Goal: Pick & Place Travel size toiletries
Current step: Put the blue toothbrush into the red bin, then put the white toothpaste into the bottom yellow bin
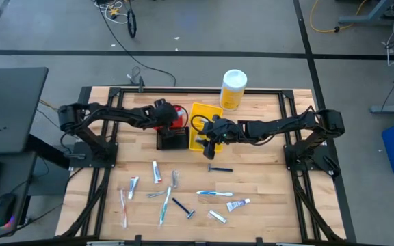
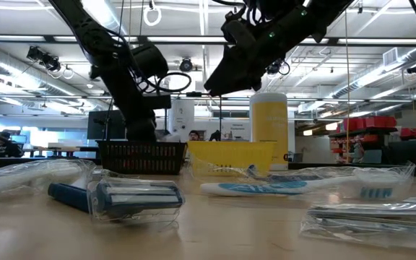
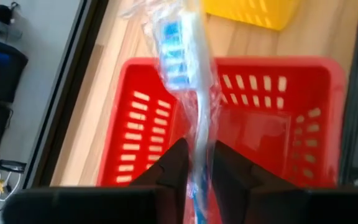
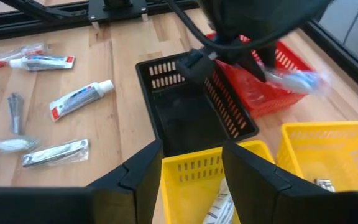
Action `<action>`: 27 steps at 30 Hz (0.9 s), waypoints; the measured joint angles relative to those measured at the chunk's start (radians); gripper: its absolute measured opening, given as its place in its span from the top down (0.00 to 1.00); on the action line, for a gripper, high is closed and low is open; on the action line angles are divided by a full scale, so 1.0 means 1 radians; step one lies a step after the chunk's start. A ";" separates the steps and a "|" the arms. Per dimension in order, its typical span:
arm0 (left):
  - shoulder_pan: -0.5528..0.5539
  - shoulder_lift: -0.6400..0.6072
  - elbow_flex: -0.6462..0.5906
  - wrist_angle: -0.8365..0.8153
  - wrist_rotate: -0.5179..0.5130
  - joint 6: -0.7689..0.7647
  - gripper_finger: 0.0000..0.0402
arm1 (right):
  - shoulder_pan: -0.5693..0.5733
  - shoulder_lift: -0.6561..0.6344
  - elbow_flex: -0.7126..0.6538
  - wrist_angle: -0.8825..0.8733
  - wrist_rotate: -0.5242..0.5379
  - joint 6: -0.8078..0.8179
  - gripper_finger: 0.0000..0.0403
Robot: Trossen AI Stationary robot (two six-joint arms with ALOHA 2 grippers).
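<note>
Left claw (image 3: 196, 171) above the red bin (image 3: 135, 118), fingers pinching a wrapped blue-bristled toothbrush (image 3: 185, 68) upright over it. Right claw (image 4: 191, 162) spread, hovering over the yellow bin (image 1: 204, 116) beside the black bin (image 4: 191, 118). More toiletries scattered on the wooden counter (image 1: 265, 171): razors (image 1: 183, 207), tubes (image 1: 237, 203), toothbrushes (image 1: 215, 194).

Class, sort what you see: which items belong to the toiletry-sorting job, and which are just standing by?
Job: wrapped toothbrush between left gripper jaws over red bin; toothpaste tube; razor.
Standing by: yellow bottle.
</note>
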 joint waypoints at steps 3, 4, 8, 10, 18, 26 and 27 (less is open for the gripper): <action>0.000 0.003 0.000 0.006 -0.004 0.002 0.76 | 0.000 0.000 0.000 0.003 -0.005 0.000 0.54; 0.000 0.003 0.000 0.007 -0.005 0.004 0.75 | 0.000 0.000 0.000 0.003 -0.005 0.000 0.54; 0.000 0.003 0.000 0.010 -0.031 0.005 0.67 | 0.000 0.000 0.000 0.003 -0.005 0.000 0.52; 0.000 0.003 0.000 0.008 -0.077 0.022 0.63 | 0.000 0.000 0.000 0.003 -0.005 0.000 0.52; -0.002 -0.045 0.098 -0.199 -0.048 -0.042 0.56 | 0.000 0.001 -0.001 -0.010 -0.005 -0.009 0.51; -0.028 -0.171 0.197 -0.615 -0.066 -0.197 0.59 | 0.000 0.001 -0.001 -0.027 -0.011 -0.026 0.51; -0.031 -0.200 0.203 -0.668 -0.070 -0.226 0.60 | 0.000 0.001 -0.001 -0.028 -0.018 -0.026 0.51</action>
